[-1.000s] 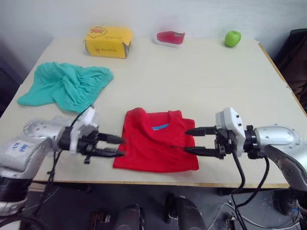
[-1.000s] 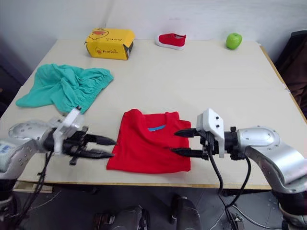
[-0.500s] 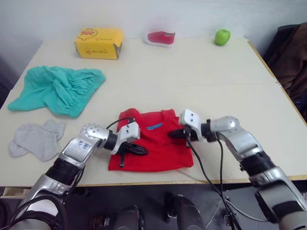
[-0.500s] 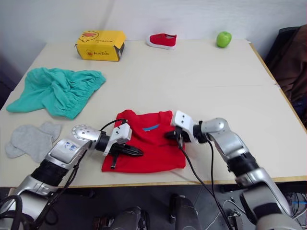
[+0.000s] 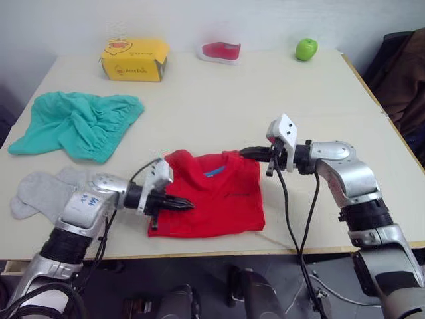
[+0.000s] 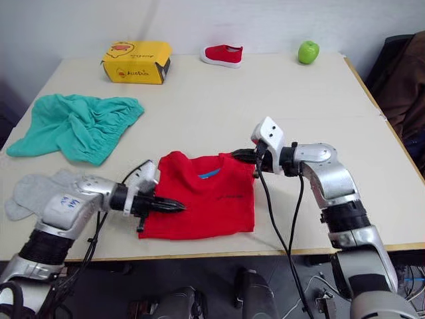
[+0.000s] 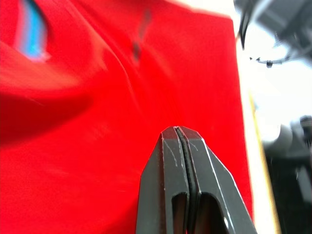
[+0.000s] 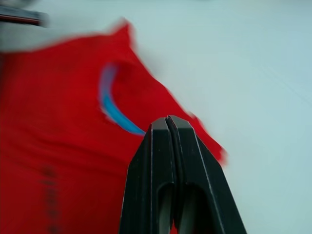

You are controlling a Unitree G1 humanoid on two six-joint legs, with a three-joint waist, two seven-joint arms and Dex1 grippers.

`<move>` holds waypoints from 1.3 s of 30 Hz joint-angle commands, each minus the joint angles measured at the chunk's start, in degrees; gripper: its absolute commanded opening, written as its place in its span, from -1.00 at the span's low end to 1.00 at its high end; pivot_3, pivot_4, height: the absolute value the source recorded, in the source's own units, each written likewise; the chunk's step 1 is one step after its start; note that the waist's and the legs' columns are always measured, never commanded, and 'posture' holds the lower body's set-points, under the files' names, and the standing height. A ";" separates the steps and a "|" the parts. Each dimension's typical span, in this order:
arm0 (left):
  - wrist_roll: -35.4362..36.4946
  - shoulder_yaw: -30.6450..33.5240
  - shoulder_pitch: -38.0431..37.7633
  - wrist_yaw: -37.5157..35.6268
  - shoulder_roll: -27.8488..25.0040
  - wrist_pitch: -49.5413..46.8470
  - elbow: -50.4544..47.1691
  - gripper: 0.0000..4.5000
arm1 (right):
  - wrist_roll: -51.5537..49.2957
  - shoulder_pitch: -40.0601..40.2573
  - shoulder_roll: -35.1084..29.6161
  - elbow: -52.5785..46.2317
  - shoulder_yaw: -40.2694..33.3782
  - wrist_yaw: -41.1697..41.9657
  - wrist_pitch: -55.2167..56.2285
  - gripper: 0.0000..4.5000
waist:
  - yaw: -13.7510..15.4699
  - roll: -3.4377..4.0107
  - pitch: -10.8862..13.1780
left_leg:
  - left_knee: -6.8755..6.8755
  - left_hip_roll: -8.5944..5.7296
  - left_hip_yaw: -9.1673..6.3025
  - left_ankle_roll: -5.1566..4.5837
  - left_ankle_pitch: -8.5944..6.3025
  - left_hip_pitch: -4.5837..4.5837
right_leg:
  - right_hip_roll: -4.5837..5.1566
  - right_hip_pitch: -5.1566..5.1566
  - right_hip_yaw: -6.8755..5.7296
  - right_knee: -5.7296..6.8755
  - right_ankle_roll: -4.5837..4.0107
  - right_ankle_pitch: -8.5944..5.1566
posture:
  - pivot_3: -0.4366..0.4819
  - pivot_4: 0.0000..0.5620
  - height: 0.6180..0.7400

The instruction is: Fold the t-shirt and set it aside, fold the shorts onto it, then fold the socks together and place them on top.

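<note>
- Currently the t-shirt (image 5: 216, 196) fold looks to be in hand: the left gripper (image 5: 180, 205), fingers pressed together, lies on its left part, and the right gripper (image 5: 253, 153), also closed, hovers above its far right corner; whether the left one pinches cloth I cannot tell.
- Next, probably, both grippers opening again.
- The shirt lies as a compact red rectangle between the two grippers, blue label showing at the collar, a few creases.
- The shorts (image 5: 76, 123) and socks (image 5: 40, 189) wait beyond the left gripper.

both tools closed from open, right tool (image 6: 240, 155) now at t-shirt (image 6: 199, 199) collar corner
</note>
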State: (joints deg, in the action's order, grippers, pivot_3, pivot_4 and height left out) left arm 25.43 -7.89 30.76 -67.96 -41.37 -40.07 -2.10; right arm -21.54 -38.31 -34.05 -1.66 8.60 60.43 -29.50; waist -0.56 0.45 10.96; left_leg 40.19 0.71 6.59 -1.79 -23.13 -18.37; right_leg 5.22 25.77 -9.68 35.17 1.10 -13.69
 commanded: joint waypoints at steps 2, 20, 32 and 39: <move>-4.36 -0.40 7.56 3.48 2.46 2.82 10.88 -1.00 | 1.03 10.77 -4.39 -13.64 5.37 1.80 -2.29 -0.99 | 1.59 -0.05 -0.03 | 0.00 -0.05 -0.19 -0.01 -0.01 0.02 | 0.00 -0.14 -0.07 -0.14 0.03 0.01 | -0.05 -0.47 1.00; -16.67 2.72 21.53 1.11 -1.60 25.39 48.51 -1.00 | -10.00 25.56 -11.30 -26.42 -9.28 -2.92 -14.44 -0.99 | 1.22 -0.36 0.04 | -0.02 -0.05 -0.06 -0.03 -0.01 0.01 | -0.08 -0.12 -0.12 -0.17 0.09 0.06 | -0.05 -0.47 1.00; 4.48 10.40 4.56 -8.73 -8.35 3.25 -1.67 -0.23 | -28.69 14.43 -13.32 -3.53 -22.69 -10.07 -52.84 0.16 | 1.75 -0.42 0.09 | 0.07 -0.07 -0.40 -0.05 -0.02 -0.13 | 0.07 -0.22 -0.28 -0.30 0.08 0.05 | -0.05 -0.47 1.00; 5.80 9.93 3.57 -5.96 -6.67 2.45 -6.85 0.77 | -25.93 6.68 -4.13 7.64 -16.48 -14.39 -56.43 1.00 | 0.83 -0.38 0.12 | -0.02 -0.07 -0.33 0.06 0.04 -0.07 | 0.00 -0.20 -0.23 -0.18 0.05 0.03 | -0.05 -0.47 1.00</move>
State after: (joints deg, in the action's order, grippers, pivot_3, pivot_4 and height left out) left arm 29.33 1.22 34.25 -74.09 -48.01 -37.38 -6.33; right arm -47.90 -30.76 -39.39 4.44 -9.50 47.12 -84.80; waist 0.27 0.07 11.08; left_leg 40.17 0.64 6.26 -1.73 -23.08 -18.45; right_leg 5.22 25.57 -9.90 34.98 1.15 -13.66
